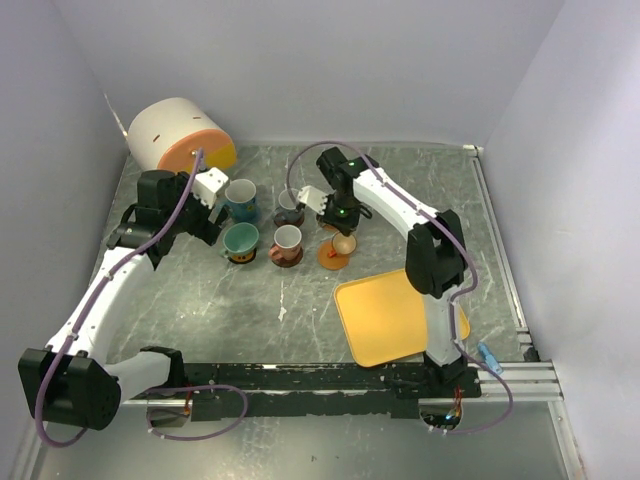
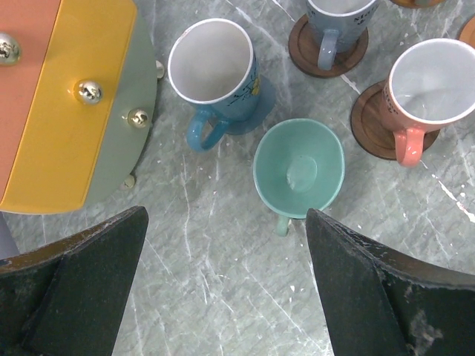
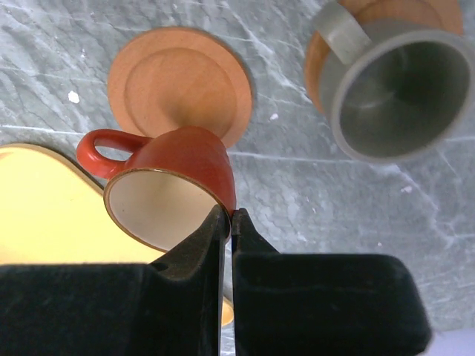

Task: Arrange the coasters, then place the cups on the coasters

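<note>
- A big white-and-orange cylinder lay on its side at the far left corner of the counter
- The left claw hung just beside the cylinder, its fingers spread wide apart with nothing between them, over bare counter near the teal cup
- The blue mug stood upright on a slate-blue coaster, close to the cylinder's end, handle turned toward the left claw
- The teal cup stood just nearer than the blue mug; the left wrist view showed no coaster around its base
- The grey-blue mug stood upright on a dark brown coaster, to the right of the blue mug
- The pink mug, white inside, stood on a second dark brown coaster, to the right of the teal cup
- The right claw was pinched together on the rim of the red cup, one finger inside and one outside
- The red cup hung tilted over the orange coaster; whether it touched the coaster could not be told
- A grey mug sat on another orange coaster near the red cup
- The yellow tray lay flat at the near right, close to the orange coaster
</note>
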Robot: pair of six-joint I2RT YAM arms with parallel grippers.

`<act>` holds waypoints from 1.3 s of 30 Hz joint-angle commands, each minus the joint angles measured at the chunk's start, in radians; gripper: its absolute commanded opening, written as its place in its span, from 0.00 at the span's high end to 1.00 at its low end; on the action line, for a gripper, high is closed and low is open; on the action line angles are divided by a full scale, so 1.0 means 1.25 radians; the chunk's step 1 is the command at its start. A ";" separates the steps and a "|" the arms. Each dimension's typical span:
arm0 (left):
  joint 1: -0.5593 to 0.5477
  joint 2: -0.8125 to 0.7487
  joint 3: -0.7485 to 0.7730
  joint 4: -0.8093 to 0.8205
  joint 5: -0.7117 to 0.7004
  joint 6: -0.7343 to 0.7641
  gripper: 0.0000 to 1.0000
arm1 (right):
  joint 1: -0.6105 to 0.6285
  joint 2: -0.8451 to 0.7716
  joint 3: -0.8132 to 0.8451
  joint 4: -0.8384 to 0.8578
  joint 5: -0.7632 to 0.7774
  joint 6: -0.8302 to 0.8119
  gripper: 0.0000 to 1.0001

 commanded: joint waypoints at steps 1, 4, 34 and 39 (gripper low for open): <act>0.012 -0.019 -0.011 0.023 -0.004 -0.016 0.01 | 0.016 0.027 0.035 -0.037 -0.011 -0.027 1.00; 0.014 -0.021 -0.010 0.023 -0.005 -0.016 0.01 | 0.025 0.048 0.052 -0.048 -0.012 -0.027 1.00; 0.025 -0.033 -0.012 0.016 0.009 -0.013 0.01 | 0.047 0.109 0.098 -0.046 -0.019 -0.023 1.00; 0.025 -0.034 -0.012 0.016 0.010 -0.013 0.01 | 0.046 0.117 0.108 -0.047 -0.011 -0.019 1.00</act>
